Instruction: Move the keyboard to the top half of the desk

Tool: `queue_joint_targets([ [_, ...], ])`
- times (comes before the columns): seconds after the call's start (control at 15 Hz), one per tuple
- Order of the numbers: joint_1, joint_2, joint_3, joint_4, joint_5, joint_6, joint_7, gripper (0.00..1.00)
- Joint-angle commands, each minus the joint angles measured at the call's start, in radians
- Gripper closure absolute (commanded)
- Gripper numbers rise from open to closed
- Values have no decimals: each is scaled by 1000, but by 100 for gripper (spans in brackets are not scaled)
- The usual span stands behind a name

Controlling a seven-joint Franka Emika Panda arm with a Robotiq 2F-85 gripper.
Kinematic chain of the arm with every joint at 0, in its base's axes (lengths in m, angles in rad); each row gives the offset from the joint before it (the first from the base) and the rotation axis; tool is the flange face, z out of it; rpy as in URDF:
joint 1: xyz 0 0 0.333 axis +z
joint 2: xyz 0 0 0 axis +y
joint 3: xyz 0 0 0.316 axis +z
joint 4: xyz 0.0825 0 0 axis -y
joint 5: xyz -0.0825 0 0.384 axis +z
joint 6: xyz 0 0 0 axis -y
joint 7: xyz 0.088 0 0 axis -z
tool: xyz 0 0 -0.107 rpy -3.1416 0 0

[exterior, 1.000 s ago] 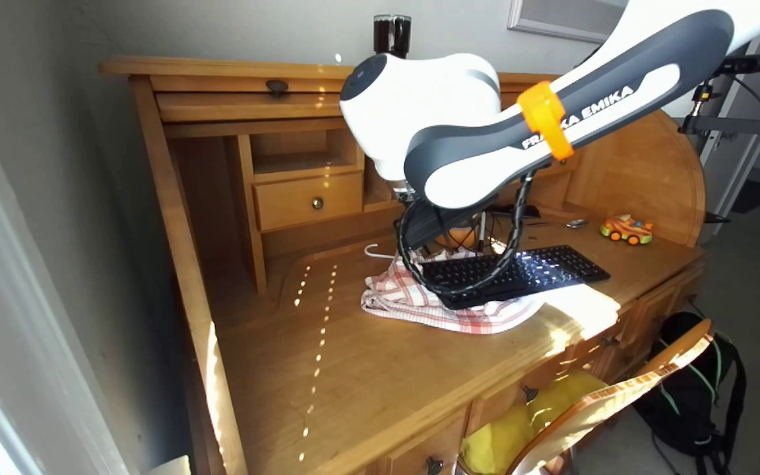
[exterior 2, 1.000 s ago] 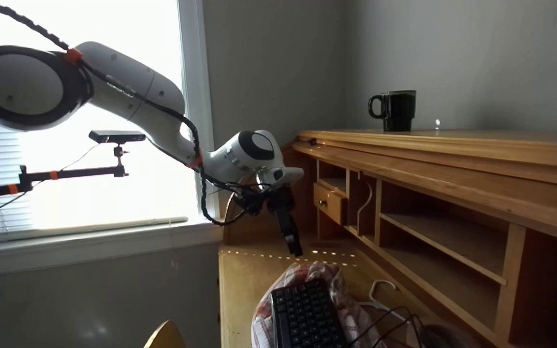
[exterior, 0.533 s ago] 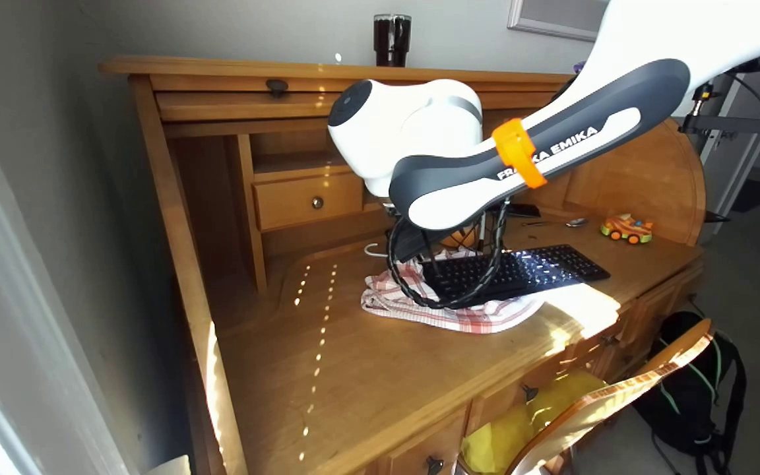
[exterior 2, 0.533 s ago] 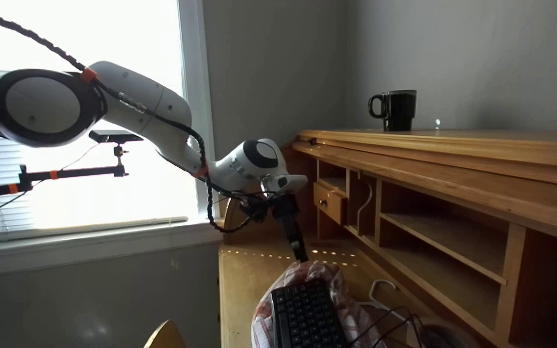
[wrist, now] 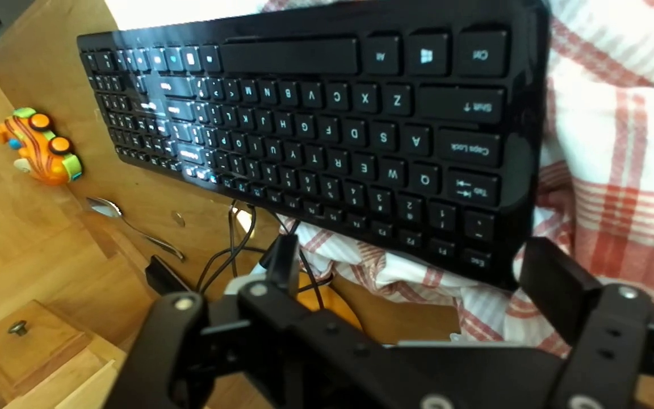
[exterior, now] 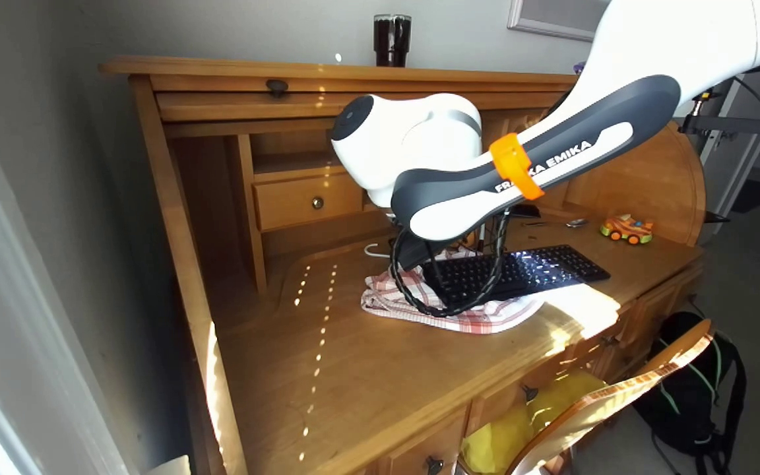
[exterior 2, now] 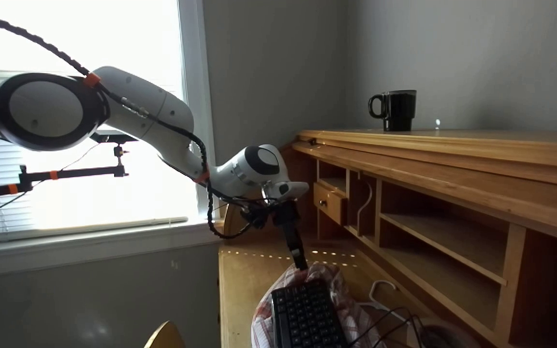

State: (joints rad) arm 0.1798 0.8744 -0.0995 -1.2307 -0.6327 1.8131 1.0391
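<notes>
At near right, as I see it in an exterior view: 1 wooden chair (exterior: 617, 392), 1 piece of yellow fabric (exterior: 505, 432) between its backrest and the desk (exterior: 353, 369), and, farther right, 1 black backpack (exterior: 690, 396) with green trim.

Next, filling most of the scene: the desk itself, honey-brown wood, roll-top, curved side at right.

Middle of the desk: 1 red-and-white checked cloth (exterior: 403, 310), crumpled. Task piece: 1 keyboard (exterior: 538, 267), black, left end lying on the cloth, right end extending toward the right side of the desk. Level: the lower one, on the near side of the pigeonholes (exterior: 304, 175).

Above the keyboard's left part: my arm (exterior: 578, 148), white and dark grey, with 1 orange strap (exterior: 515, 165), entering from the right. My gripper (wrist: 412, 253), pointed down at the keyboard's far left corner: 2 fingers spread wide apart. Whether either tip touches keyboard or cloth, I cannot tell.

Just beyond the keyboard: several black cables (wrist: 235, 249); to the left, 1 white hook (exterior: 377, 252); to the right, 1 spoon (exterior: 576, 223) and, right of it, 1 toy car (exterior: 627, 229), orange and green.

Farther back: the pigeonholes, with 1 small drawer (exterior: 301, 203), round knob, at left.

Far and highest: the top shelf (exterior: 221, 66), carrying 1 black mug (exterior 2: 401, 112), upright, which I have in both exterior views. Behind it: 1 grey wall (exterior: 221, 30) and, on its right part, 1 framed panel (exterior: 568, 18), cut off at the top.
</notes>
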Motion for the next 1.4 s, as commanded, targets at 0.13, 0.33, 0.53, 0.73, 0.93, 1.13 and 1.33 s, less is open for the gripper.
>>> queue_joint_targets([
  [0.13,6,44,-20,13,31,22,-23,0],
  [0.33,-4,57,-11,12,58,46,-37,0],
  [0.53,1,70,-20,17,81,57,-54,0],
  [0.73,15,83,-44,25,73,42,-58,0],
  [0.93,32,93,-73,31,52,24,-48,0],
  [1.13,39,103,-84,38,54,10,-54,0],
  [1.33,36,118,-84,48,66,-5,-68,0],
])
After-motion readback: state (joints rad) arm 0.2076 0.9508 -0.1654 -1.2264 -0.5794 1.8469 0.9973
